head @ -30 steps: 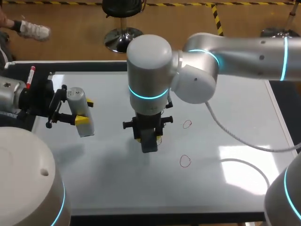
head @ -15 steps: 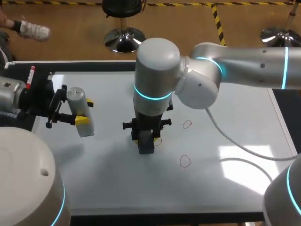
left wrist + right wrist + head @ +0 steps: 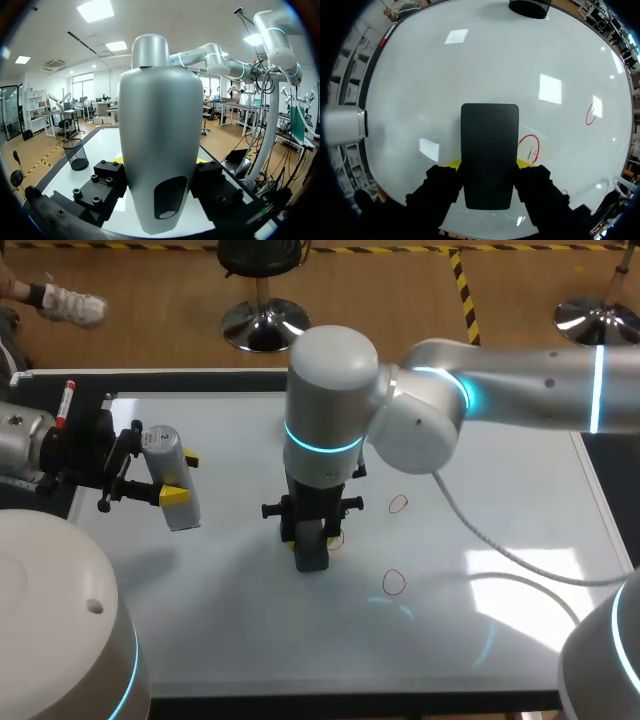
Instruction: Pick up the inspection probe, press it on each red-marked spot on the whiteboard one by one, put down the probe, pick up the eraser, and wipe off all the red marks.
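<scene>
My left gripper [image 3: 172, 480] is shut on the silver inspection probe [image 3: 168, 472] and holds it above the whiteboard's [image 3: 500, 460] left part. In the left wrist view the probe [image 3: 155, 135] fills the space between the fingers. Coming in from the right, my right gripper [image 3: 312, 538] is shut on the black eraser [image 3: 312, 550], low at the board's middle. I cannot tell whether it touches the board. One red mark [image 3: 530, 148] lies right beside the eraser [image 3: 489, 155]. Two more red marks [image 3: 398, 504] [image 3: 394, 582] lie to its right.
A red-capped marker [image 3: 67, 400] lies on the black strip at the table's far left. My right arm's big elbow [image 3: 330, 390] hangs over the board's centre, and its cable [image 3: 480, 530] loops above the right half.
My right arm's wrist has come down a little, lowering the eraser toward the board beside the nearest red mark. The left arm with the probe has stayed still.
</scene>
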`<action>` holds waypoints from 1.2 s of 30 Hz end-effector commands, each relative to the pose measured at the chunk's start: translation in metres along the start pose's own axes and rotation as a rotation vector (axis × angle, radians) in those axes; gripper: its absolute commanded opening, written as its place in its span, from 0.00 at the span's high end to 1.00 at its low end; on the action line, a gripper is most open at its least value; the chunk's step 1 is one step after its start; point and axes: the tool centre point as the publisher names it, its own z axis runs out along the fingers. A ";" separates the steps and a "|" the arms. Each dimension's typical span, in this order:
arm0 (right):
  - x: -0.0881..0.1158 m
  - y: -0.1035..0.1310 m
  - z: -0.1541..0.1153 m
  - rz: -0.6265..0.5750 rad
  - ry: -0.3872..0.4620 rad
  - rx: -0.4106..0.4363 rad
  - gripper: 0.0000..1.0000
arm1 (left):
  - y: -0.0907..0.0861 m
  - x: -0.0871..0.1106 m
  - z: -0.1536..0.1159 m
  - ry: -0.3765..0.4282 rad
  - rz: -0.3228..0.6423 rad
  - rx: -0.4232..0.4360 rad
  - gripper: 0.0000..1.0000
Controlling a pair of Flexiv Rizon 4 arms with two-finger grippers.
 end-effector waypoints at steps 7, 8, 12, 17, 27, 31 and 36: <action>-0.026 0.005 0.018 0.036 -0.019 0.002 1.00 | 0.000 0.000 0.000 -0.001 0.003 0.001 1.00; -0.028 0.005 0.018 0.040 -0.019 0.002 1.00 | 0.000 0.000 0.000 -0.001 0.003 0.001 1.00; -0.039 0.007 0.019 0.056 -0.026 0.000 1.00 | 0.000 0.000 0.000 -0.001 0.003 0.001 1.00; -0.053 0.010 0.020 0.085 -0.038 -0.001 1.00 | 0.000 0.000 0.000 -0.001 0.003 0.001 1.00; -0.081 0.014 0.024 0.138 -0.087 0.003 1.00 | 0.000 0.000 0.000 -0.001 0.003 0.001 1.00; -0.088 0.015 0.014 0.153 -0.097 -0.005 1.00 | 0.000 0.000 0.000 -0.001 0.003 0.001 1.00; -0.085 0.012 -0.010 0.150 -0.092 -0.044 1.00 | 0.000 0.000 0.000 -0.001 0.003 0.001 1.00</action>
